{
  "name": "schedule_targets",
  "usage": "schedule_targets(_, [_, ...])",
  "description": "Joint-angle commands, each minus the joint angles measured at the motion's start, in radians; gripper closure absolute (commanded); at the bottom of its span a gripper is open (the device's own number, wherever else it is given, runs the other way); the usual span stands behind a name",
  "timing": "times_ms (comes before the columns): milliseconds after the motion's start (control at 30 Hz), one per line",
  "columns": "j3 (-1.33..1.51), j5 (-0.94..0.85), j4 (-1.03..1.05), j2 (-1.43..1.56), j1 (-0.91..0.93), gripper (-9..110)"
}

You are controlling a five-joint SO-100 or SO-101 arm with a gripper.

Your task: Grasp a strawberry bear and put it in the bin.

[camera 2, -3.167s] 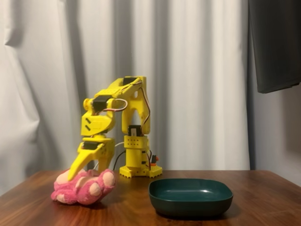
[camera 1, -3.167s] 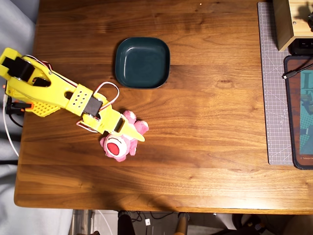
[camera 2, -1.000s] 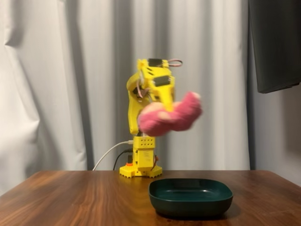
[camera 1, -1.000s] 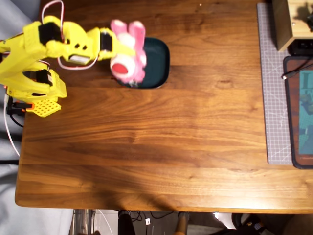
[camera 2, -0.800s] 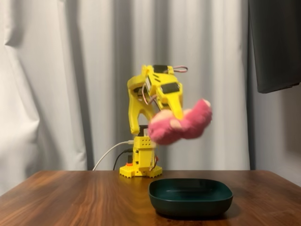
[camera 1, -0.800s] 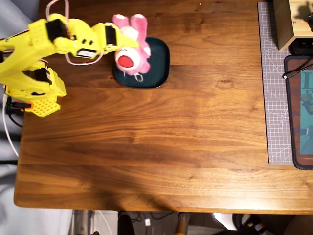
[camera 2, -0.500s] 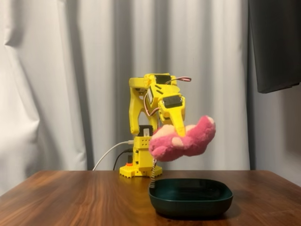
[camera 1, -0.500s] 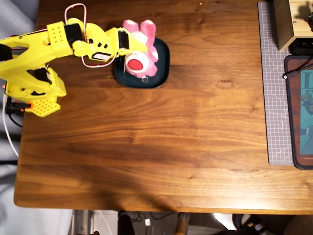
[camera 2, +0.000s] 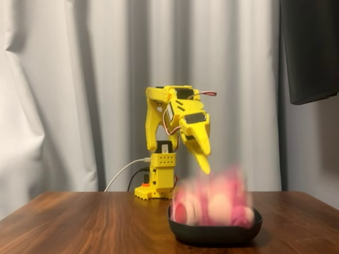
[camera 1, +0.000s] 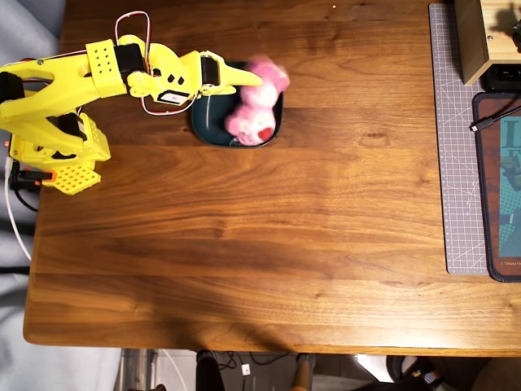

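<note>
Bin nearest in the fixed view, on the tabletop; strawberry bear a motion-blurred pink mass at its rim level, apparently dropping or just landed, not gripped. Overhead view: bear lies over the bin's 3 o'clock half, long axis running roughly 1 to 7 o'clock, upper end overhanging the rim. Gripper released and empty, above the bin's 12 o'clock edge; bear sits toward 6 o'clock from its tip. Fixed view: gripper hangs above the bear, clear of it. Judgement: placement essentially done; next move is retreat.
</note>
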Motion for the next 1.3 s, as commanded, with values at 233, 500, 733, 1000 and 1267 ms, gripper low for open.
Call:
schedule_targets(233, [-0.018, -0.012, -0.015, 0.0, -0.038, 74])
schedule_targets(500, [-0.149, -0.032, 0.29, 0.253, -0.141, 102])
schedule_targets(733, [0.225, -0.239, 0.549, 0.999, -0.163, 102])
schedule_targets(1000, [0.528, -0.324, 0.709, 1.378, -0.367, 98])
schedule_targets(1267, [0.747, -0.304, 0.703, 1.416, -0.36, 96])
